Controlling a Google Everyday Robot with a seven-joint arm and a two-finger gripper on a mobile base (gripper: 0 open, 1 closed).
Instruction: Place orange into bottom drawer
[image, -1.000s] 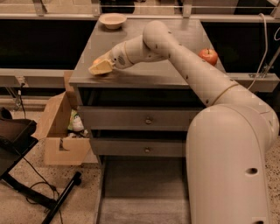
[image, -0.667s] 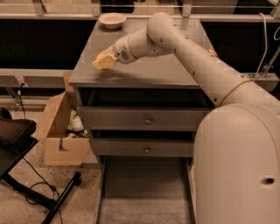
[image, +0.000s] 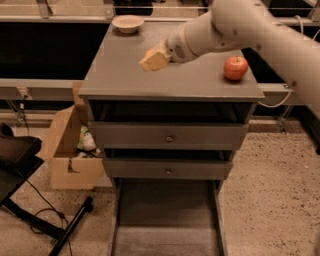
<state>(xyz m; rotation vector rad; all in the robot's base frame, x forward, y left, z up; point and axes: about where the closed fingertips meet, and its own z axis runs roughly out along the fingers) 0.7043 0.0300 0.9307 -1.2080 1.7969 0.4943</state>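
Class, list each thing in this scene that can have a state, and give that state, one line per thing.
gripper: over the cabinet top, left of the apple.
apple: upright on the cabinet top, untouched.
bowl: upright, at the back.
top drawer: pushed in.
middle drawer: pushed in.
bottom drawer: pulled out, visible part bare.
cardboard box: open, on the floor.
orange: held in the gripper.

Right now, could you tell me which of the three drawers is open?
The bottom drawer, pulled out as a tray; the top drawer and middle drawer, both knobbed, are shut. The gripper is above the cabinet top.
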